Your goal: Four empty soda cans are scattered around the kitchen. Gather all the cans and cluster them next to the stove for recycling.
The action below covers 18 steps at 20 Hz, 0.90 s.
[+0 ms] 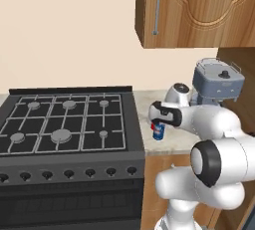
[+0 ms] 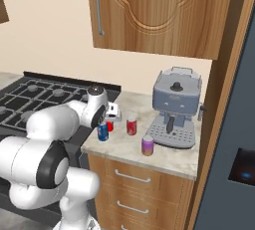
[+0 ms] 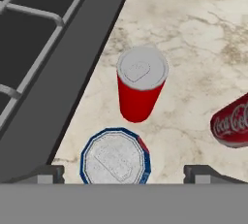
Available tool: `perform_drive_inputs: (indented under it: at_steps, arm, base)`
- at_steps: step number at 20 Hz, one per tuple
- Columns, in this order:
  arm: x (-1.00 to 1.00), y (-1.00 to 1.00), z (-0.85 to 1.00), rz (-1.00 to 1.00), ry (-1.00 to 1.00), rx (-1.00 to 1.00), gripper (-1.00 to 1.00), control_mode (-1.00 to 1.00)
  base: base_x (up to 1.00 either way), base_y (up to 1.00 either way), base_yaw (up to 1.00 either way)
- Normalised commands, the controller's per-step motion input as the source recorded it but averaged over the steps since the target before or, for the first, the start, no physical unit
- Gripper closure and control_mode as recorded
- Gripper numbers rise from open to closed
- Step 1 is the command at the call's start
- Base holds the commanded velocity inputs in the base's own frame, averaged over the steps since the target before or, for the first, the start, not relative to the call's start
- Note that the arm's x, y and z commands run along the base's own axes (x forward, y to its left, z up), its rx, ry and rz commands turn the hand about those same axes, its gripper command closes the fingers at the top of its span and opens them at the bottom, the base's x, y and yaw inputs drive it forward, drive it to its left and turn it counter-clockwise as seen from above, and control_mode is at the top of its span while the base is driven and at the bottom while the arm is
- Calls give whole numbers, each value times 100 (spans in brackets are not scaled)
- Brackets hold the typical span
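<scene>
Gripper (image 3: 124, 172) pointing down, 2 fingertips (image 3: 48, 173) wide apart, arm bent fwd.

Flat, even rendered light, soft faint shadows under the cans (image 3: 140, 85), slightly coarse resolution, no glare.

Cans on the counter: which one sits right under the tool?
The blue-and-white can, directly between the open tool's fingertips; the plain red can stands just beyond it.

The left base view looks forward and down from behind the arm onto the wide black gas stove (image 1: 64, 124); the right base view faces the same mottled beige stone counter (image 2: 169, 157). The hand view looks steeply down, close over that counter.
</scene>
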Motion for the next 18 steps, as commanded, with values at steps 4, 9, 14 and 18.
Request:
perform_drive_inputs:
  at_steps: [4,9,14,18]
  arm:
    - [-5,-4,34,0,-9,0,-100,-100]
    - [-8,-4,33,0,-7,0,-100,-100]
    - [-7,-5,31,0,-4,0,-100,-100]
    - [-21,-8,27,0,-3,-1,-100,-100]
  base:
    - [0,0,0]
    - [0,0,0]
    - [0,0,0]
    - [0,0,0]
